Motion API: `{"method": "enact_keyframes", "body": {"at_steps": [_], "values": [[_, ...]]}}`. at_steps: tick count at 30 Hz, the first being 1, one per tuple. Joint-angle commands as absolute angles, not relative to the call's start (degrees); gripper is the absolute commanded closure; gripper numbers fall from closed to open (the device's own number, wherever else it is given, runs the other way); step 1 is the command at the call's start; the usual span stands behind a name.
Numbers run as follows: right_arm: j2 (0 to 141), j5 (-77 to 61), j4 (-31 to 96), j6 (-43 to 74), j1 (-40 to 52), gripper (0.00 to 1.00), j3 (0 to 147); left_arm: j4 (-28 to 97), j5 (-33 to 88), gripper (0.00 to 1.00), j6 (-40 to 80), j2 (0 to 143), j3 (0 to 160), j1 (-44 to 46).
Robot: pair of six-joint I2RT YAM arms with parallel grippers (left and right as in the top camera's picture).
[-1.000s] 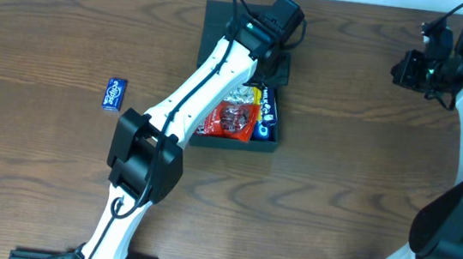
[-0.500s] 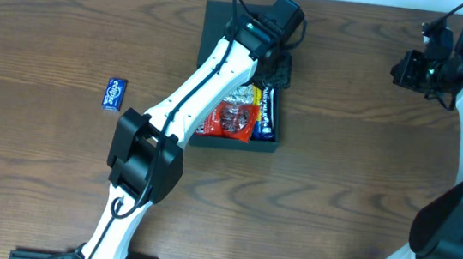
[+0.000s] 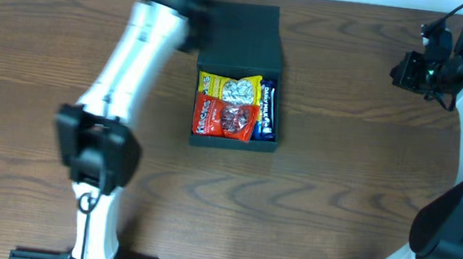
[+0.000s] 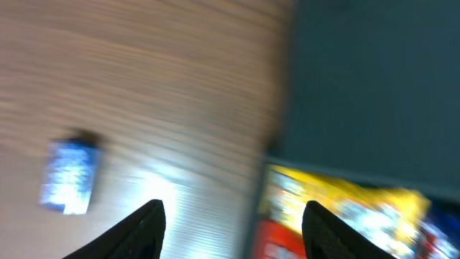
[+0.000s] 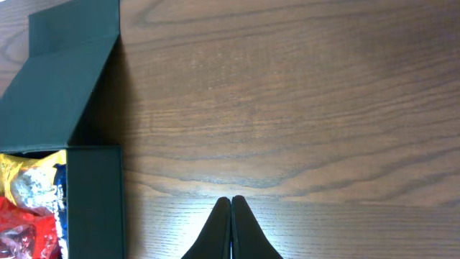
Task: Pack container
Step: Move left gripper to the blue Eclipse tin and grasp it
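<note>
- Left gripper: fingers spread wide with nothing between them. It hangs over bare wood off the container's left side, toward the far left corner of the table. Both the overhead and left wrist views are motion-blurred.
- Right gripper: fingers pressed together and empty, parked near the far right corner, well apart from everything.
- Container: sits mid-table set back from the far edge. Its lid is folded open flat toward the far edge.
- Risk: the blur suggests a fast sweep, so the left gripper may overshoot the loose blue packet, which lies on the wood on the left-edge side of the container.
- Risk: that packet lies flat, so fingers coming down on it could shove it along the wood instead of pinching it.
- Risk: the box looks nearly full. One more packet dropped on top may ride above the rim and keep the lid from closing.
- Risk: a low return path could clip the container's left wall and shift the box.
- Count: 1 container and 1 lid.
- Count: 3 packets inside, namely 1 yellow packet, 1 red packet and 1 dark blue bar.
- Count: 1 loose blue packet outside.
- Count: 2 grippers, both empty.
</note>
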State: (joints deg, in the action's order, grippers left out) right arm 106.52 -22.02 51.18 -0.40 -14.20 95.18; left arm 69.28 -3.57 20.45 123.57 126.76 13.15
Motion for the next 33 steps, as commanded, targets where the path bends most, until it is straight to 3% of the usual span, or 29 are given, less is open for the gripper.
{"method": "enact_keyframes", "body": {"at_steps": [1,5,11,18,33], "values": [[106.83,-21.82,51.16,0.38,-14.7,0.98,95.57,72.07,-3.88,0.38,12.78,121.45,127.76,5.91],[106.83,-21.85,51.16,0.38,-14.66,0.98,95.57,76.97,-2.96,0.38,5.28,121.45,125.19,-1.37],[106.83,-21.85,51.16,0.38,-14.55,0.97,95.57,76.36,-0.3,0.4,7.42,121.43,113.4,-7.6],[106.83,-21.85,51.09,0.38,-14.55,0.97,95.57,68.99,1.52,0.43,0.16,121.43,103.26,-7.64],[106.83,-21.82,50.96,0.4,-14.55,0.97,95.57,52.45,4.1,0.34,-6.24,121.47,91.61,-7.51]]}}
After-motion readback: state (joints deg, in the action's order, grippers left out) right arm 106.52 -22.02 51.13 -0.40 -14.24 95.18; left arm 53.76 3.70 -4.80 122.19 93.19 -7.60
